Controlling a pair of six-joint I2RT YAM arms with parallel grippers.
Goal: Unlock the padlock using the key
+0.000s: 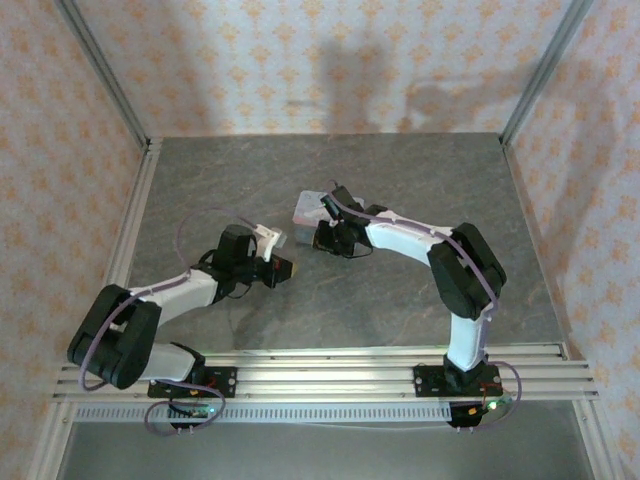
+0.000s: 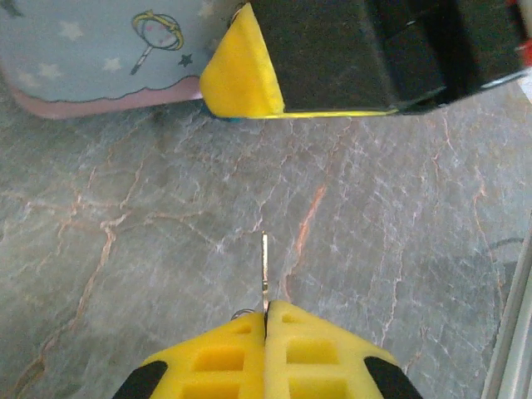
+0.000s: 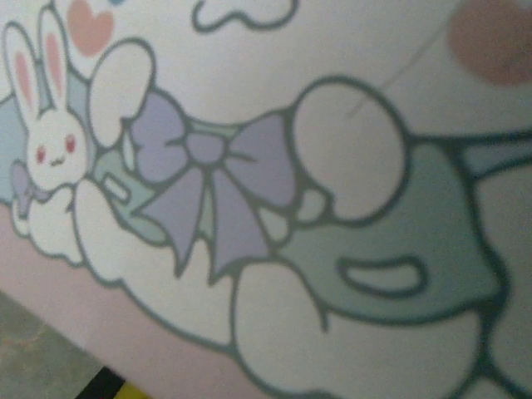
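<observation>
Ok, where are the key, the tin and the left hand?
key (image 2: 265, 268), left wrist view, middle of its thin blade.
tin (image 2: 83, 50), left wrist view, its printed side.
left hand (image 2: 267, 320), left wrist view, where the fingertips meet.

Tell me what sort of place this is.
Most likely a small robot test cell, not a home: a grey stone-patterned table boxed in by patterned panel walls on aluminium posts, with the left arm and right arm bolted to a slotted aluminium rail at its near edge.
</observation>
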